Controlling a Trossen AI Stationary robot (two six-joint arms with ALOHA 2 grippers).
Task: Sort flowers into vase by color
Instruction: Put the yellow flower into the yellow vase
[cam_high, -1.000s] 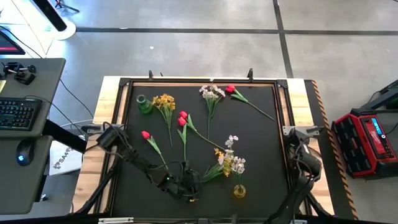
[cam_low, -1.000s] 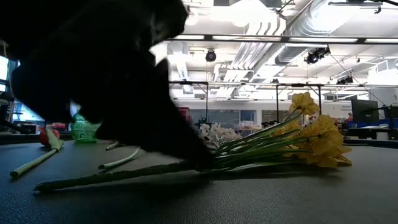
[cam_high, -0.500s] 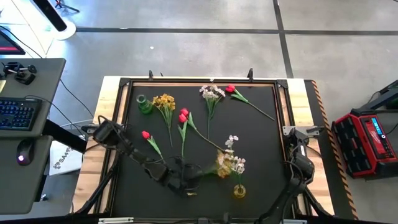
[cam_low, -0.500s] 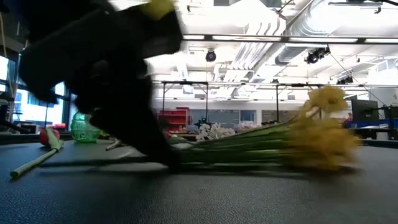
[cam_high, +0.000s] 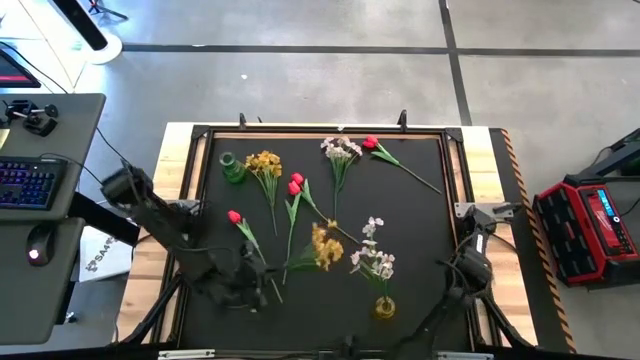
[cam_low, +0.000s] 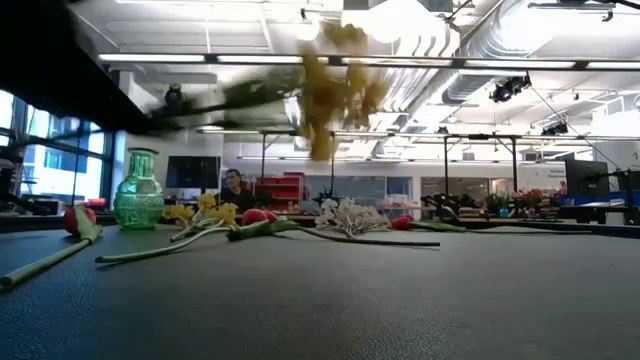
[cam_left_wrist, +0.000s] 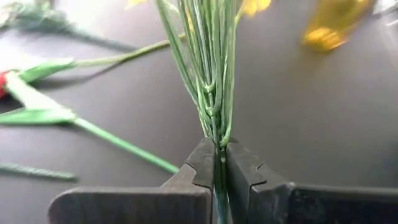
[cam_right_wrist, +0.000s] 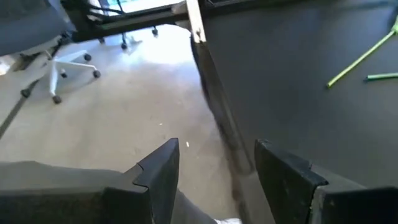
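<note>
My left gripper (cam_high: 262, 287) is over the table's near left part, shut on a bushy yellow spray (cam_high: 325, 245) whose blossoms float blurred in the low view (cam_low: 335, 75). A yellow vase (cam_high: 385, 307) stands near the front edge and a green vase (cam_high: 232, 168) at the far left. On the mat lie another yellow spray (cam_high: 265, 163), red tulips (cam_high: 295, 187), (cam_high: 235, 218), (cam_high: 371, 144), and whitish sprays (cam_high: 341, 150), (cam_high: 375, 258). My right gripper (cam_high: 463, 268) hangs open by the table's front edge, with nothing between its fingers. My left gripper pinches the yellow spray's bundled green stems (cam_left_wrist: 217, 144) between its two fingers, near the bare stem end. The fingers come from the table's left, slanting slightly down, and the stems run on ahead along them. The spray is lifted clear of the mat, blossoms pointing toward the table's right.
A dark frame rail (cam_high: 455, 200) edges the mat. Left of the table stands a desk with a keyboard (cam_high: 25, 185) and mouse. A red case (cam_high: 590, 225) sits on the floor at the right. Bare mat lies in the near middle (cam_low: 400, 300).
My left gripper has taken hold of the yellow spray and gone up and toward the table's left edge. The spray, which lay on the mat beside the yellow vase, is now lifted clear and drawn leftward. My right gripper has sunk a little toward the mat.
</note>
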